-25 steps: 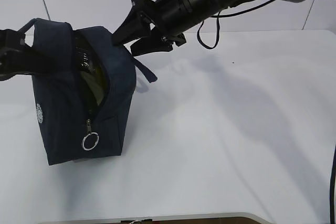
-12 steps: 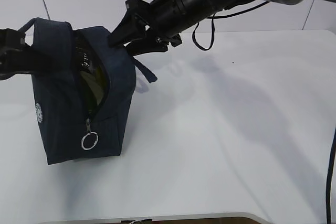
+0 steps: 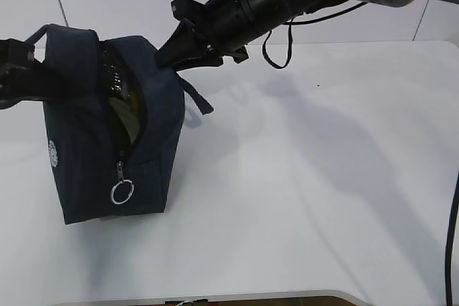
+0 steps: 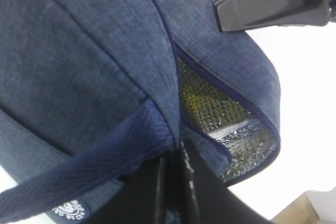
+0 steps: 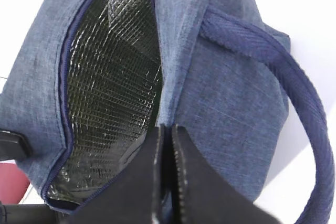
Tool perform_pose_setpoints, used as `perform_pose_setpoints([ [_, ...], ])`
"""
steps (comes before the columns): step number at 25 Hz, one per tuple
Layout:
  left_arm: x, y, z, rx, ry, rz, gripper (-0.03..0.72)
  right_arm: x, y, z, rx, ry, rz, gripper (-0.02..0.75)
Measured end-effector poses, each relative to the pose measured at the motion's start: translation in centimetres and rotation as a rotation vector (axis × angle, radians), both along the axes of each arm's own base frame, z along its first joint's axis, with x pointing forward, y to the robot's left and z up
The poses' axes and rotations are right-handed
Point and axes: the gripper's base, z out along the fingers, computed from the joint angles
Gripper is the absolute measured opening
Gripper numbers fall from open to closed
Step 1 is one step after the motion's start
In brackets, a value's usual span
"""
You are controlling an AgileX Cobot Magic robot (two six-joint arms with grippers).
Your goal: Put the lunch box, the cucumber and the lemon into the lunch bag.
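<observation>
The navy lunch bag point(image 3: 93, 163) stands upright at the left of the table, its top zipper open. My left gripper point(image 4: 173, 148) is shut on the bag's left rim beside a handle. My right gripper point(image 3: 168, 51) is shut on the right rim; in the right wrist view point(image 5: 165, 129) its jaws pinch the fabric edge beside the silver lining point(image 5: 115, 66). A pale yellow-green surface point(image 3: 128, 116) shows inside the opening; I cannot tell what it is. The lunch box, cucumber and lemon are not plainly in view.
The white table point(image 3: 323, 177) stretches to the right of the bag. The bag's zipper ring pull point(image 3: 122, 193) hangs on its front. One loop handle point(image 3: 197, 94) droops on the right side. The right arm's cable point(image 3: 276, 51) hangs above the table.
My right gripper's jaws stood open by the bag's right rim; they have closed on it. The bag and left gripper have hardly moved.
</observation>
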Motion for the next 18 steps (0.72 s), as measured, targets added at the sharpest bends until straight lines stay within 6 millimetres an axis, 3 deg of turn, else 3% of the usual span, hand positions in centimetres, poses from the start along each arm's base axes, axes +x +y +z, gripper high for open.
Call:
perform_pose_setpoints([
  [3,0.0,0.0,0.0,0.0,0.0,0.0,-0.009,0.1,0.0,0.0,-0.001,-0.027,0.009,0.05],
  [5,0.0,0.0,0.0,0.0,0.0,0.0,-0.009,0.1,0.0,0.0,-0.003,-0.046,0.018,0.017],
  [12,0.0,0.0,0.0,0.001,-0.001,-0.001,-0.009,0.0,0.0,0.1,-0.009,-0.064,0.039,0.01],
  [18,-0.2,-0.2,0.0,-0.008,0.0,-0.039,-0.009,-0.9,-0.8,1.9,-0.106,-0.155,0.082,0.009],
])
